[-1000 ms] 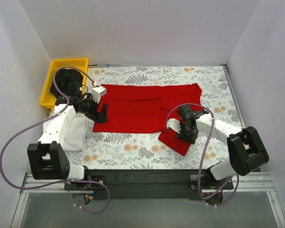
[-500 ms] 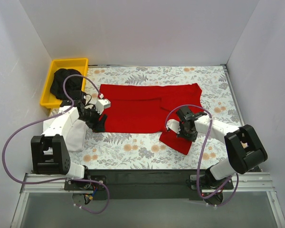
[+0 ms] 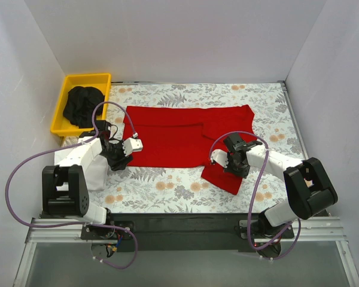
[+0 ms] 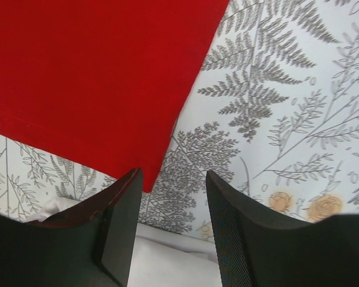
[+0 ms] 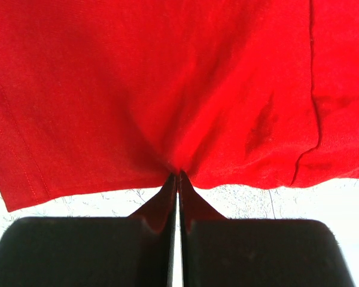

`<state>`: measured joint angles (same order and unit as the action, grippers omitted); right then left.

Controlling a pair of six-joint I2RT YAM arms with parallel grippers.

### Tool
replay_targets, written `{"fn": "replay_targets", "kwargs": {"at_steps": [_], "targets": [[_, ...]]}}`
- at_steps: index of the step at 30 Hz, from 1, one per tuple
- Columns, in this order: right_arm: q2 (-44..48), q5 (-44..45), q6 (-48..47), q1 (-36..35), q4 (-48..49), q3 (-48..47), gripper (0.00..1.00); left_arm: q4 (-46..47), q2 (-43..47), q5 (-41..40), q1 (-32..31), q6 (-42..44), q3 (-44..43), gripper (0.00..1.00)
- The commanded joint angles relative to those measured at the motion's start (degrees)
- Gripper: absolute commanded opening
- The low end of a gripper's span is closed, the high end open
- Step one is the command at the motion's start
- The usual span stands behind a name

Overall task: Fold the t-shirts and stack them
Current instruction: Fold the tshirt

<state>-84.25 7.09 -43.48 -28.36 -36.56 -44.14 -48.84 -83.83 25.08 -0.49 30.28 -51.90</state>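
Cloth first: red t-shirt (image 3: 179, 134) lies flat across the floral tabletop (image 3: 167, 188), long axis running left to right. At its right-hand end the right tool (image 5: 178, 174) is clamped tight on a pucker of the shirt's near edge. At the opposite near corner sits the left tool (image 4: 170, 179), jaws about half apart, holding nothing. The red corner tip lies just ahead, toward its left-hand finger. Judgement: the left arm needs a small push forward before closing.

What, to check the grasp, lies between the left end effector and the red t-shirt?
Only floral table cover: in the left wrist view, the red t-shirt corner ends beside the open left end effector.
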Motion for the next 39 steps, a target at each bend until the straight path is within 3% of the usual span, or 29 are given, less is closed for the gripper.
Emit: {"fn": "replay_targets", "kwargs": {"at_steps": [1,10,11,13,15,17,24,31,39], "targets": [[0.14,-1.12,0.33,1.2,-1.76,-1.21,0.01,4.01,-1.24,-2.57,0.05,5.83,1.01,0.45],[-0.12,-1.29,0.15,2.34,-2.03,-1.65,0.01,10.43,-5.72,-7.24,0.05,8.83,3.82,0.4],[-0.13,-1.29,0.24,2.52,-2.12,-1.74,0.01,9.91,-6.42,-6.63,0.05,8.92,3.48,0.27],[0.39,-1.29,0.33,2.43,-2.46,-1.74,0.01,8.68,-6.26,-5.57,0.05,9.18,3.47,0.22],[1.19,-1.38,0.42,2.43,-3.08,-1.65,0.01,6.49,-4.95,-4.09,0.05,9.27,3.82,0.05],[2.59,-1.38,0.68,2.52,-3.69,-1.48,0.01,4.64,-2.67,-3.11,0.05,9.53,4.96,0.0],[6.72,-2.87,2.61,2.52,-6.85,-1.65,0.01,2.01,4.11,-3.37,0.05,10.85,8.74,0.0],[14.36,-2.96,2.27,2.52,-9.67,-1.91,0.01,-5.38,6.58,-0.48,2.67,9.27,5.15,0.0],[14.11,-2.35,0.86,3.83,-10.47,-5.16,0.01,-9.34,5.52,3.74,5.76,7.78,-1.53,0.0]]}}
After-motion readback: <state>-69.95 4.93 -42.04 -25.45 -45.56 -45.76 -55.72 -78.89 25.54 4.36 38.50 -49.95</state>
